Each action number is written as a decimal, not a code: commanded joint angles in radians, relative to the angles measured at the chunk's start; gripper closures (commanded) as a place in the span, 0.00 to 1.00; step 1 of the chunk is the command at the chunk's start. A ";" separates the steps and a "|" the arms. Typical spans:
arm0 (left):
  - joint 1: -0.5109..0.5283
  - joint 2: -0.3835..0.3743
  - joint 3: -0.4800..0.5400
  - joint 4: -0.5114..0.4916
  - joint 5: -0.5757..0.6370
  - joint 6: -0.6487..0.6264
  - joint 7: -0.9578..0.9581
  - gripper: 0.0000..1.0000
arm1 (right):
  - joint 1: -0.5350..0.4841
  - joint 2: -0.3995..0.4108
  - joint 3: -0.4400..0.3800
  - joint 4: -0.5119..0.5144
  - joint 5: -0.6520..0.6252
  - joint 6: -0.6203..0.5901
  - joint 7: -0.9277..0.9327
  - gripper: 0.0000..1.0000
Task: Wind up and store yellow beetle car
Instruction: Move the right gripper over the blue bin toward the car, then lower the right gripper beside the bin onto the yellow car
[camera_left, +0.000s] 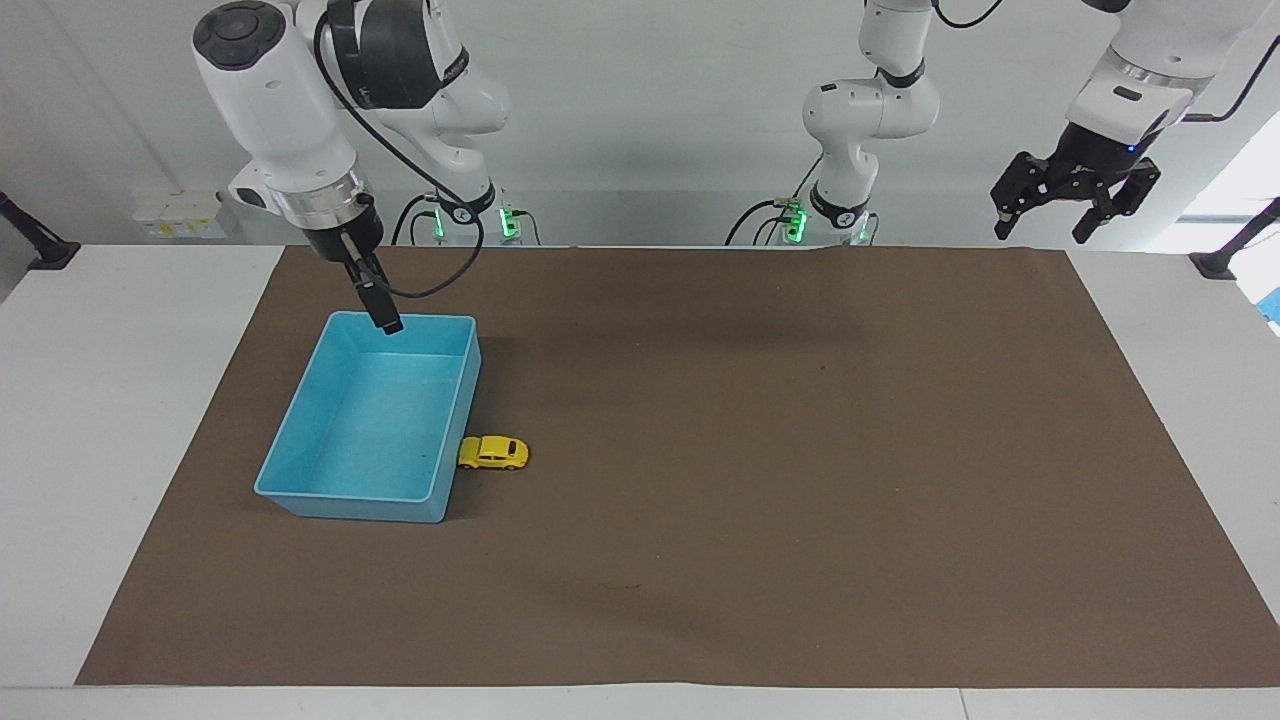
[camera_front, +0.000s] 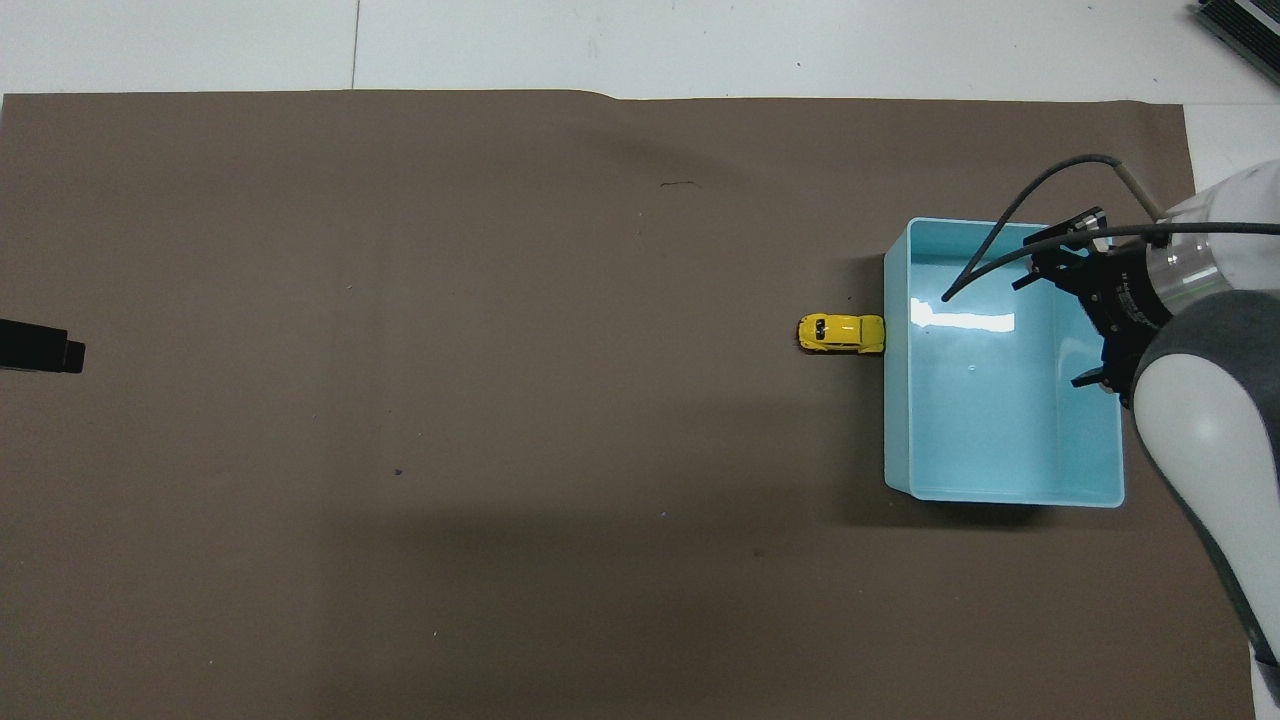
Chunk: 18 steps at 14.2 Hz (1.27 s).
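Note:
The yellow beetle car (camera_left: 493, 453) (camera_front: 841, 334) rests on the brown mat, its end against the outer wall of the light blue bin (camera_left: 345, 496) (camera_front: 896, 400), on the side toward the left arm's end of the table. The bin holds nothing. My right gripper (camera_left: 383, 315) (camera_front: 1075, 312) hangs open over the bin, with nothing between its fingers. My left gripper (camera_left: 1075, 200) waits open, raised over the corner of the mat at its own end; only its tip (camera_front: 40, 345) shows in the overhead view.
A brown mat (camera_left: 760, 480) covers most of the white table (camera_left: 110, 420). A black cable (camera_front: 1010, 235) loops from the right wrist over the bin.

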 joint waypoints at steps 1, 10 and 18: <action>0.008 -0.005 -0.004 0.008 0.001 -0.019 -0.004 0.00 | 0.018 0.010 0.006 -0.029 -0.008 0.044 0.078 0.00; 0.008 -0.005 -0.004 0.008 0.001 -0.019 -0.004 0.00 | 0.062 0.037 0.006 -0.136 -0.087 0.180 0.300 0.00; 0.008 -0.005 -0.004 0.008 0.001 -0.019 -0.004 0.00 | 0.119 0.089 0.006 -0.153 -0.140 0.261 0.435 0.00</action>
